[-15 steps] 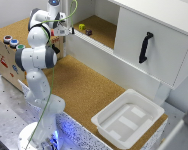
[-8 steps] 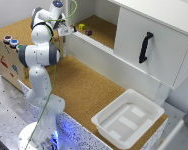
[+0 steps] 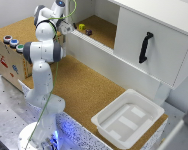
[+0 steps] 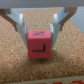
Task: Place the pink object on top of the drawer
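**Block in our fingers, over the cork**

Block first: pink, with a dark mark on its near face, it sits clamped between our two fingers, one pressed on each side. Our gripper is closed on it, as the wrist view shows plainly. Cork fills the rest of that view below and around the block; we cannot tell whether the block rests on it or hangs just above.

From the exterior view, our arm rises from its base at the near corner of the table and reaches toward the far end, where our gripper sits at the open end of the drawer. The block itself is too small for us to make out there. A yellow-green cube and a dark small piece lie on the drawer's cork floor, just beside the gripper. A black handle stands upright on the white front panel. A white tray rests on the cork mat at the exterior view's right, well apart from us. A wooden box with coloured buttons stands at the exterior view's left, beside our arm.
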